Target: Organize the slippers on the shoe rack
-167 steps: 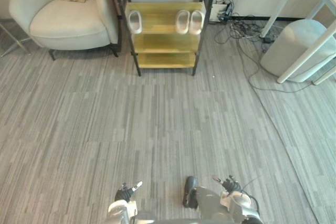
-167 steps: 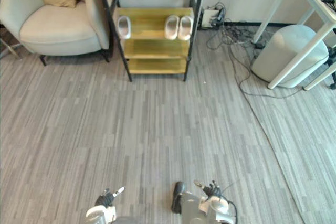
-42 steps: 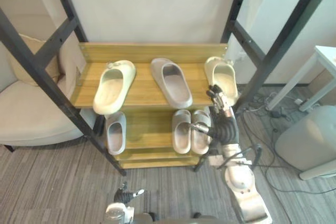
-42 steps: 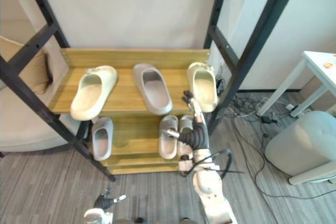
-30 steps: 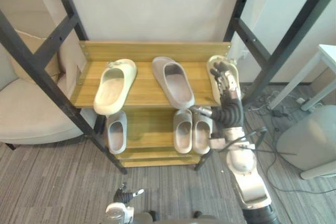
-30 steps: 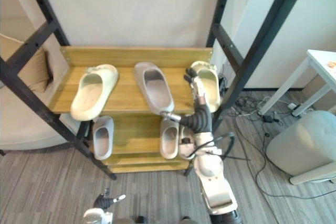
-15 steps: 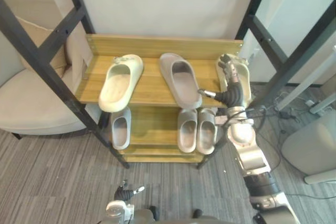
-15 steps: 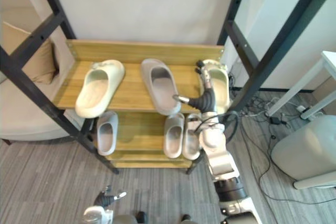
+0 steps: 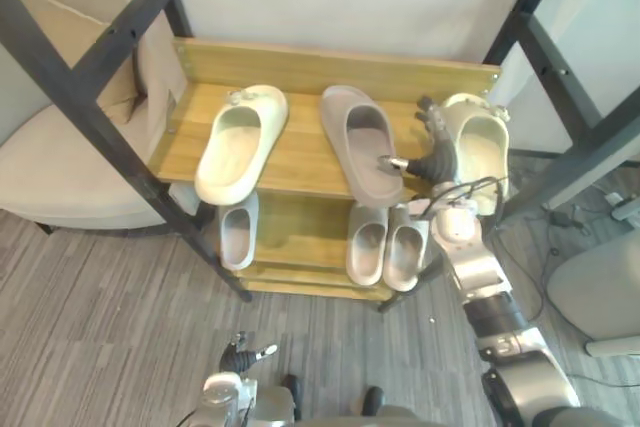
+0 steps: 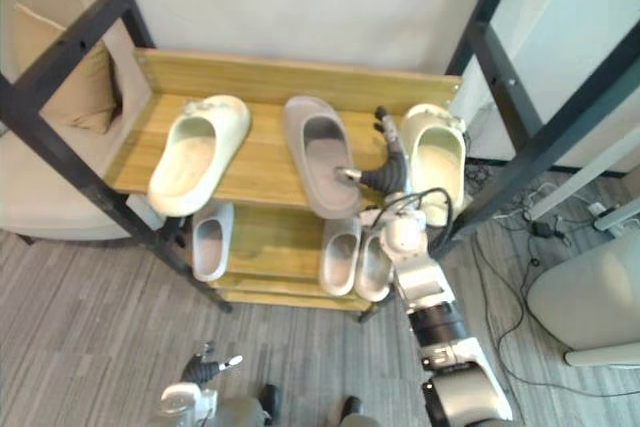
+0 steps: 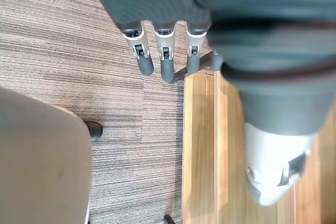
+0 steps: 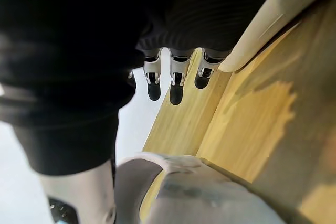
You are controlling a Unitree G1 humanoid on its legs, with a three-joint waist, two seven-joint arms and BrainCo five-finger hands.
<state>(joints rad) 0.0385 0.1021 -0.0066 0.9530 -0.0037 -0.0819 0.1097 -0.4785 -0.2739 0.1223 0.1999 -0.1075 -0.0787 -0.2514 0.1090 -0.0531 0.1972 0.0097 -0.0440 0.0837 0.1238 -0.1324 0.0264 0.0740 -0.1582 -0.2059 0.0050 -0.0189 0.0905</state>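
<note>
Right hand [image 9: 433,152], mid-right of frame, fingers straight and apart, holding nothing, sits in the gap between grey slipper [image 9: 362,142] and right cream slipper [image 9: 481,147] on shoe rack's top shelf [image 9: 300,155]. Left cream slipper [image 9: 238,140] lies well apart. Likely pairing step: curl round the grey slipper's right side wall, lift it clear. Left hand [image 9: 240,357] idle, fingers relaxed, bottom edge.

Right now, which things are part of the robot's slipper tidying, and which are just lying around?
Part of the job: shoe rack, left cream slipper, grey slipper, right cream slipper, lower grey slippers, right hand between the top slippers.

Just there: armchair, cushion, white pouf; left hand idle, low.
</note>
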